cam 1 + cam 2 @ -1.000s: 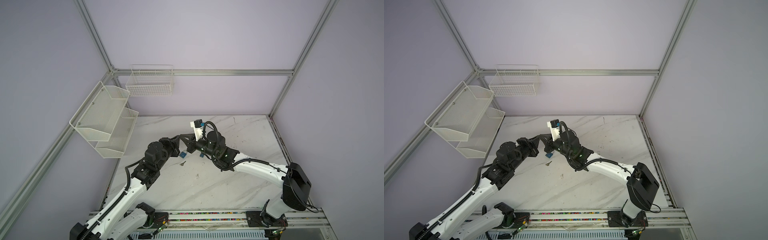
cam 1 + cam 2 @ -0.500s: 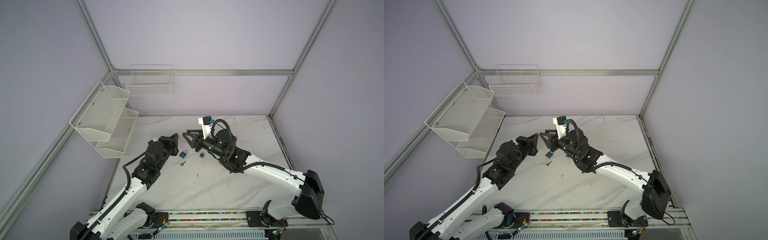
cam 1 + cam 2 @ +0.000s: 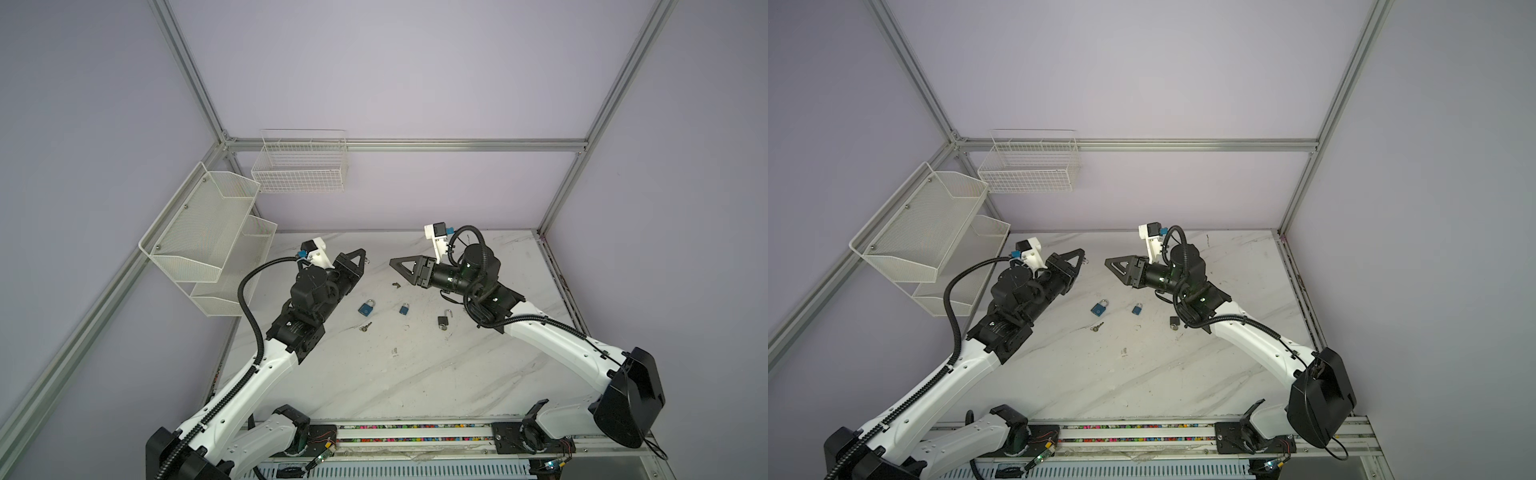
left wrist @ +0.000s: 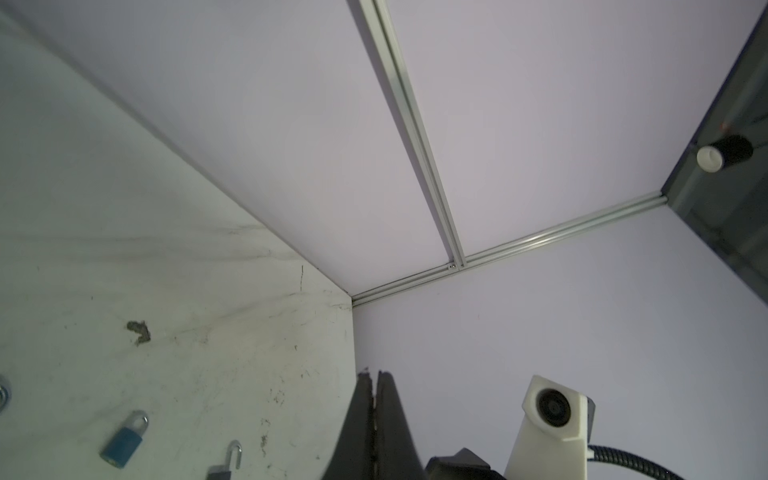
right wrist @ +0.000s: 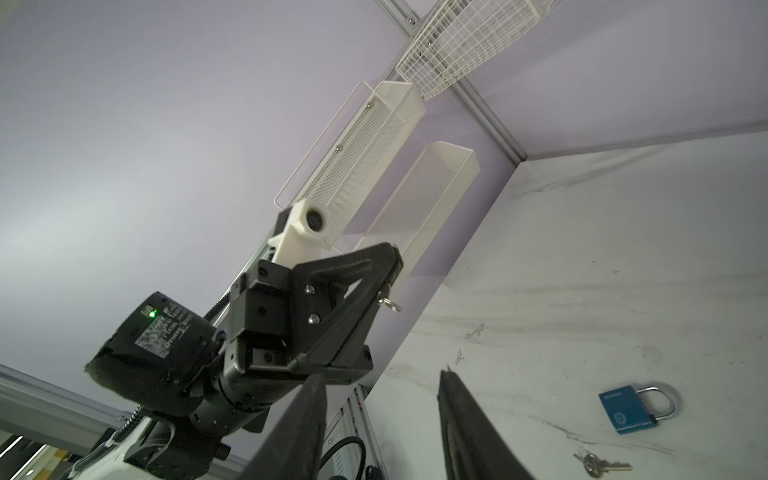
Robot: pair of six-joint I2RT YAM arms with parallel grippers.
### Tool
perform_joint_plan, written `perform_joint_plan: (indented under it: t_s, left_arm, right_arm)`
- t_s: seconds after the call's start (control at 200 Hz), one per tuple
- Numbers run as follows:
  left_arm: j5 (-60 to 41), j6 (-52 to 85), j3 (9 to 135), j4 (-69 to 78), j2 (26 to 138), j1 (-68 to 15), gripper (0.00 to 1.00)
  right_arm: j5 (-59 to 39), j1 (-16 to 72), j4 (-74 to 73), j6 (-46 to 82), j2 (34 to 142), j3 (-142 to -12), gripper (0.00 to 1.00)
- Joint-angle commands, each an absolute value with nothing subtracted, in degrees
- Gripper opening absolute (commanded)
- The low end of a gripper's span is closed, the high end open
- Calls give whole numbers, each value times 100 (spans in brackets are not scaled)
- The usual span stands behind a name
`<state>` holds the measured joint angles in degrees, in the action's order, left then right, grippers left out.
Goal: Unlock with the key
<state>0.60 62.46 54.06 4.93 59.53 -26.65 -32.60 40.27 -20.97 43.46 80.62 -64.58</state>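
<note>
Your left pincer is clenched on the key above the surface. The key's ring hangs off the fingertips, and the blade is too small to tell which way it points. Your right pincer stands released, its fingers apart with nothing between them. A second ago the two pincers met at the middle with the right one clamped; now they face each other across a gap. The black padlock lies on the surface beside the right arm. Its shackle is swung open and its long axis runs front to back, shackle end toward the rear wall. A larger blue padlock, a smaller blue padlock and a second key lie between the arms.
</note>
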Motion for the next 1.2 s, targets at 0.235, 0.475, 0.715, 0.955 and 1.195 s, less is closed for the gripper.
perform_joint_plan:
  t_s: [0.235,0.475,0.715,0.955,1.195]
  left_arm:
    - [-869,3759,5892,1571,6013,-2675,0]
    - [-1150,3891,5719,2358,6043,-2681,0]
    - [-1361,3989,5700,2657,6100,-2688,0]
    - [-1445,3990,5656,2797,6100,-2726,0]
    - [-1470,4017,5653,2902,6157,-2768,0]
  right_arm:
    - [-3943,3960,-3540,4977,8638,-6702,44]
    - [-3981,3938,-4566,5316,8767,-6671,40]
    - [-4132,3938,-5129,5571,8856,-6873,35]
    - [-4200,3938,-5044,5629,8869,-7173,32]
    - [-4278,3981,-5265,5884,8968,-7285,27]
